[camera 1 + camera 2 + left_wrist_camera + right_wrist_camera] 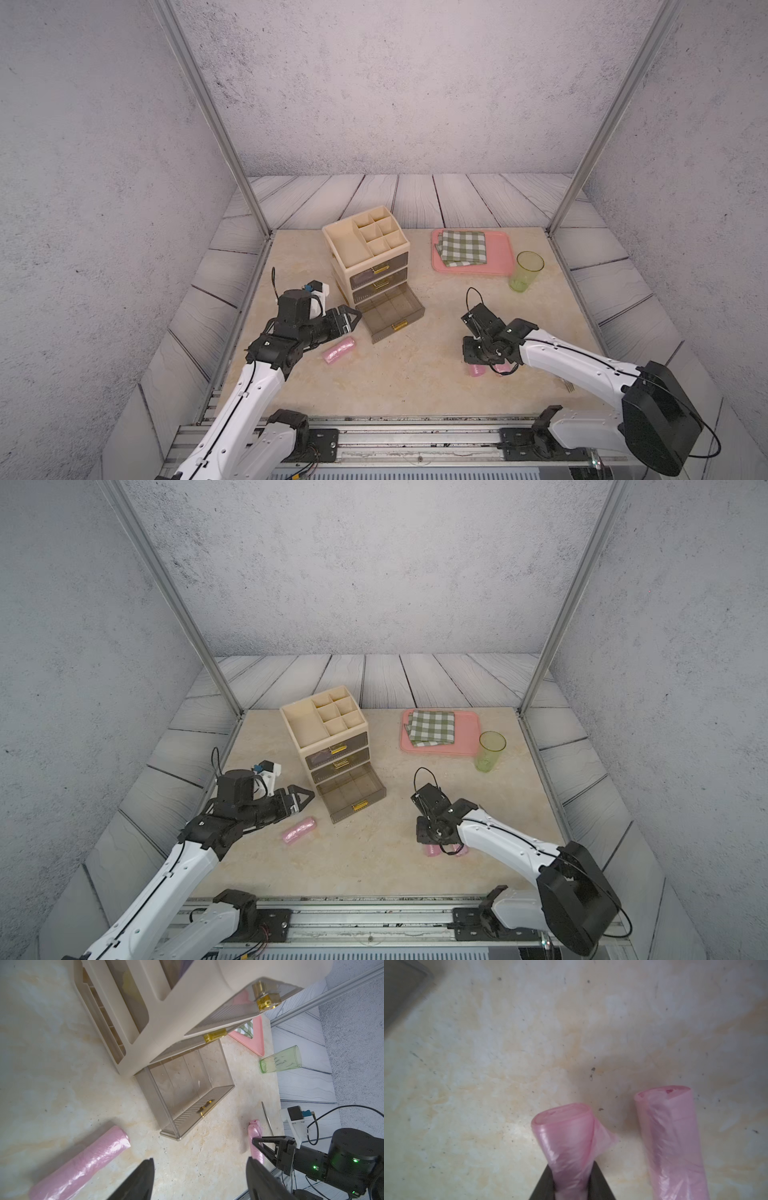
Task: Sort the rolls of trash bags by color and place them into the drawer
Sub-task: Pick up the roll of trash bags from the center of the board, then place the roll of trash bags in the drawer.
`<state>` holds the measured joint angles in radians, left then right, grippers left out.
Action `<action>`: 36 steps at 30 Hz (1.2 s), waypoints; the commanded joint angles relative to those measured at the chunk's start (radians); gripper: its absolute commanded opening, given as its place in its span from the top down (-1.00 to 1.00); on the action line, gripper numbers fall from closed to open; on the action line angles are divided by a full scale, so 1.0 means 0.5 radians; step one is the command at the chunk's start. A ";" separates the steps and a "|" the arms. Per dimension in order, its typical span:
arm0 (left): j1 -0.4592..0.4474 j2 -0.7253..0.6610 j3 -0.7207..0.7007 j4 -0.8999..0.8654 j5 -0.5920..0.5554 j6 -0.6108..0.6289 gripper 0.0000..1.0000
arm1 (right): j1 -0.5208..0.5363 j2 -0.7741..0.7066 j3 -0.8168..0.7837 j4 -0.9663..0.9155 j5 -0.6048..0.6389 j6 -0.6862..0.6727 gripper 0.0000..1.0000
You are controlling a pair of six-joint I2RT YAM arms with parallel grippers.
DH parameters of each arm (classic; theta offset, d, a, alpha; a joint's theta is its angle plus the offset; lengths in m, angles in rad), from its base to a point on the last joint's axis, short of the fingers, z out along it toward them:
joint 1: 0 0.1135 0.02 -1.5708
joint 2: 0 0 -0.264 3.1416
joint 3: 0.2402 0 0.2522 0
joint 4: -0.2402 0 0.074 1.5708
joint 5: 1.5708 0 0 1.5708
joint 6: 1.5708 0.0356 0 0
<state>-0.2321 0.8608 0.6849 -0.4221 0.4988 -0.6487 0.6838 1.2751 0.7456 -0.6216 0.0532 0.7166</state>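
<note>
Three pink rolls of trash bags lie on the beige table. One roll [338, 350] [298, 830] [79, 1165] rests just in front of my left gripper [349, 321] [200, 1159], which hovers open and empty beside the pulled-out bottom drawer [395, 328] [193, 1111]. The smoky clear drawer has nothing in it. My right gripper [572, 1167] points down at the right front and is shut on a second pink roll [566, 1142] [477, 370]. The third roll [675, 1147] [461, 849] lies right beside it, apart from the fingers.
The cream organizer [365, 245] with open top compartments stands at the centre back, its two upper drawers closed. A pink tray [500, 259] holding a green checked cloth [463, 247] sits at the back right, with a green cup [528, 270] in front of it.
</note>
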 commanded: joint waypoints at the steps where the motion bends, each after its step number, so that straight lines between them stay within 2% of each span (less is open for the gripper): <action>1: -0.006 -0.027 0.012 -0.027 -0.019 0.001 -0.50 | -0.005 0.012 0.083 0.065 -0.133 -0.023 0.45; 5: -0.005 0.000 0.026 -0.032 -0.028 0.024 -0.50 | -0.006 0.043 0.155 0.342 -0.355 0.110 0.45; 9: -0.005 0.051 0.064 -0.018 -0.030 0.031 -0.50 | -0.005 0.222 0.233 0.921 -0.630 0.506 0.43; 12: -0.005 0.031 0.074 -0.022 -0.034 0.024 -0.50 | -0.006 0.434 0.324 1.334 -0.728 0.806 0.42; 16: -0.007 0.002 0.090 -0.061 -0.043 0.030 -0.50 | -0.006 0.687 0.493 1.645 -0.750 1.078 0.40; 19: -0.005 -0.018 0.098 -0.084 -0.046 0.035 -0.50 | -0.005 0.853 0.557 1.858 -0.747 1.312 0.29; 20: -0.005 -0.026 0.097 -0.090 -0.049 0.033 -0.50 | -0.005 0.903 0.574 1.917 -0.752 1.377 0.19; 24: -0.005 -0.046 0.091 -0.107 -0.050 0.033 -0.50 | -0.005 1.030 0.636 2.055 -0.796 1.528 0.00; 28: -0.005 -0.059 0.084 -0.121 -0.053 0.035 -0.50 | -0.007 0.986 0.653 2.013 -0.791 1.464 -0.02; 31: -0.005 -0.056 0.085 -0.114 -0.056 0.033 -0.50 | -0.005 0.873 0.687 1.829 -0.781 1.247 -0.01; 34: -0.007 -0.042 0.087 -0.108 -0.047 0.033 -0.50 | -0.017 0.716 0.769 1.428 -0.755 0.855 -0.01; 36: -0.005 -0.040 0.089 -0.113 -0.043 0.039 -0.50 | -0.036 0.612 0.849 1.008 -0.679 0.509 -0.01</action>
<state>-0.2321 0.8433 0.7078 -0.4683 0.4797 -0.6472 0.6785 1.7016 1.1099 0.1417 -0.3233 1.2186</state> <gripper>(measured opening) 0.749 0.506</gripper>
